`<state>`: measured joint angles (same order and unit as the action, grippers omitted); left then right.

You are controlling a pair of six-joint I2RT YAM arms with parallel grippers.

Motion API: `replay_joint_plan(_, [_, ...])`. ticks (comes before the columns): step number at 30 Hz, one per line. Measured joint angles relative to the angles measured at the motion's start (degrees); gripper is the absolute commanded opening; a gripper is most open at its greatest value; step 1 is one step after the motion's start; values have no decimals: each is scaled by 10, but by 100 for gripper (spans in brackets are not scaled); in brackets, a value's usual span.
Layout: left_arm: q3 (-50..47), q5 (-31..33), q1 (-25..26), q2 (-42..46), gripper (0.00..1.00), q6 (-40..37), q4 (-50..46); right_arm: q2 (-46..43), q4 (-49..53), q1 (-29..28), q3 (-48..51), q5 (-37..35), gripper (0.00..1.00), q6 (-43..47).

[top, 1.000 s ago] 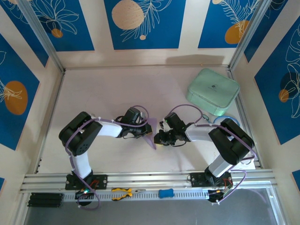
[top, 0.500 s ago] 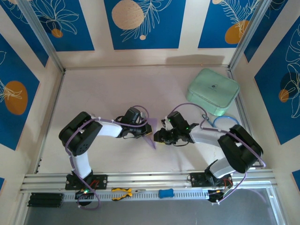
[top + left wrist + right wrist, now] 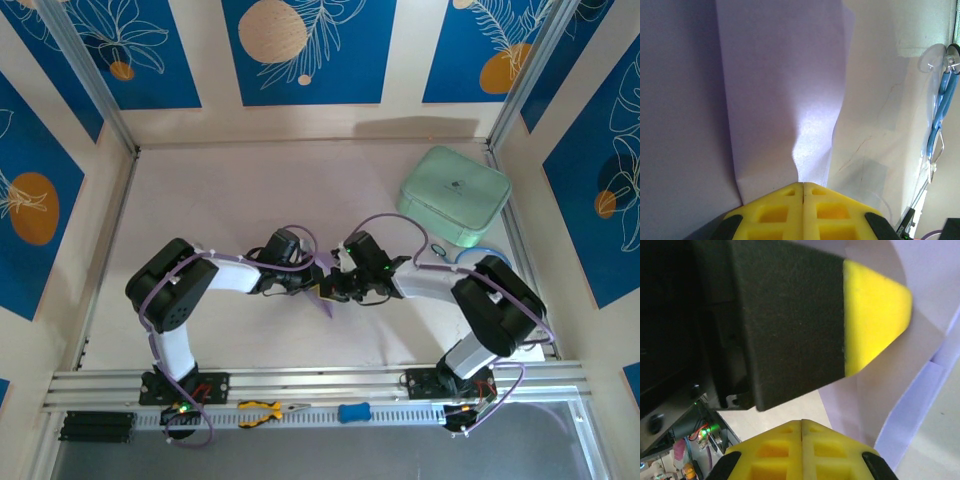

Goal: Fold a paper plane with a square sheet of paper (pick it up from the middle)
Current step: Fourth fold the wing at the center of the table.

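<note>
The pale, matte desk point(image 3: 250, 190) is walled in by blue panels with leaf prints. At its far right corner lies a mint-green case point(image 3: 453, 195), a rounded rectangle with a smooth shell, lid closed. Both arms bend inward and meet near the desk's middle, over the lavender paper point(image 3: 326, 303). This paper is thin and already creased, and it tapers to a point toward the near edge.

The left end effector point(image 3: 803, 192) is clenched, its yellow foam tips pressed flat together on the paper. A puckered fold rises from the seam between them.

The right end effector point(image 3: 801, 430) is also clenched, tips meeting with no gap. The paper's layered edge runs just beside them, but whether any of it is pinched cannot be told. The left end effector's black finger point(image 3: 790, 325), capped in yellow foam, crosses close in front of the right wrist camera.

Yellow-handled pliers point(image 3: 262, 410) lie on the rail by the arm bases.
</note>
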<state>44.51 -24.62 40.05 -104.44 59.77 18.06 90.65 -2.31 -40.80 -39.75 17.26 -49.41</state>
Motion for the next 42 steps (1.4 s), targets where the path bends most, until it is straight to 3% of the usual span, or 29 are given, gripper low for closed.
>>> replay_joint_plan(8, [0,0,0,0,3,0,0,49,-12,-12,-10,-9,4,-13])
replay_joint_plan(23, [0,0,0,0,2,0,0,47,-61,-12,34,-10,3,-26])
replay_joint_plan(42, [-1,-5,2,-2,2,15,0,-37,-59,-27,118,-25,4,-36])
